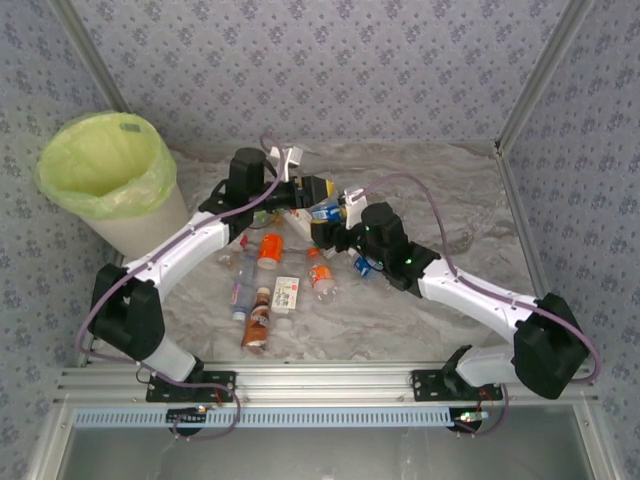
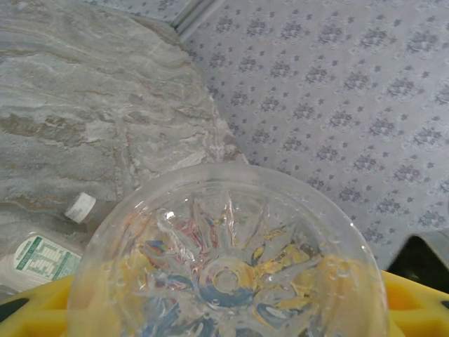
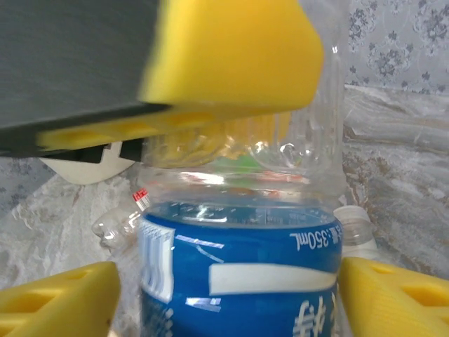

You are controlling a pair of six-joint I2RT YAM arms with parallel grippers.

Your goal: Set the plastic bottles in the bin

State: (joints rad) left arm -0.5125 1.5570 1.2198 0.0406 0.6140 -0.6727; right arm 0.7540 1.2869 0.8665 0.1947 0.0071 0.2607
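A clear plastic bottle with a blue label [image 3: 238, 281] hangs above the table between both grippers [image 1: 326, 211]. My left gripper [image 2: 224, 312] is shut on it. The bottle's ribbed base [image 2: 228, 277] faces that camera, with yellow fingers [image 2: 417, 302] at both sides. My right gripper [image 3: 210, 298] stands open around the label. Its left finger [image 3: 59, 298] is apart from the bottle. The left gripper's yellow pad [image 3: 231, 56] presses the bottle's clear lower part. The bin [image 1: 140, 225], white with a yellow-green bag, stands at the far left. Several bottles lie below the grippers, among them an orange-labelled one [image 1: 270, 250] and a brown one [image 1: 257, 325].
The table is covered in crinkled grey sheet [image 1: 440, 190], with patterned walls behind and at both sides. A loose white cap [image 2: 79, 206] and a bottle with a green-and-white label [image 2: 38, 256] lie under the left gripper. A blue-labelled bottle [image 1: 362, 265] lies under the right arm.
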